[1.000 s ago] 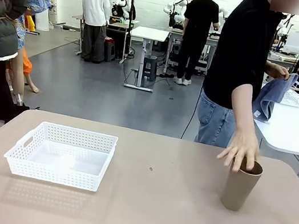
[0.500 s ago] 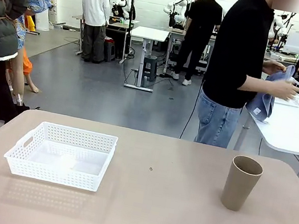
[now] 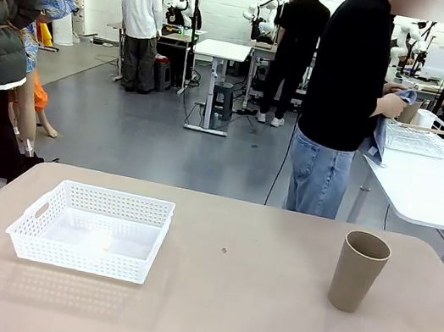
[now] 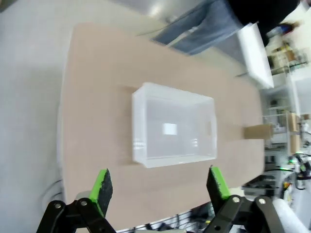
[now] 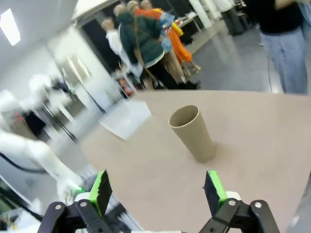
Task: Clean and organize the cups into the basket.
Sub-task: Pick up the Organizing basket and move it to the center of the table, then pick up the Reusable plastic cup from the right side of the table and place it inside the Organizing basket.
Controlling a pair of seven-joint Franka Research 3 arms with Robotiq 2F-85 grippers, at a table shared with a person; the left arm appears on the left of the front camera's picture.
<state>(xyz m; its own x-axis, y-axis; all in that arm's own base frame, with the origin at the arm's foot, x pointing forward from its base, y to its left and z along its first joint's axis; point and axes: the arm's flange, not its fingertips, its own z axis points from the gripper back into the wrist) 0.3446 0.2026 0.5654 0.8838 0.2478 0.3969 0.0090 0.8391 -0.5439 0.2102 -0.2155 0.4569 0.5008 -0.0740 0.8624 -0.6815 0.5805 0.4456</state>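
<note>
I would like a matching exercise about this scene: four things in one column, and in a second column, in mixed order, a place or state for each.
Column one:
1. cup
2. basket
3. blue cloth
4. left gripper

Column two:
A. in the person's hands
B. open, high above the table
C. tan, upright, on the right part of the table
D. white, on the left part of the table

Pairs: 1-C, 2-D, 3-A, 4-B

I am working in a big open lab, where people are standing at white counters across a grey floor.
</note>
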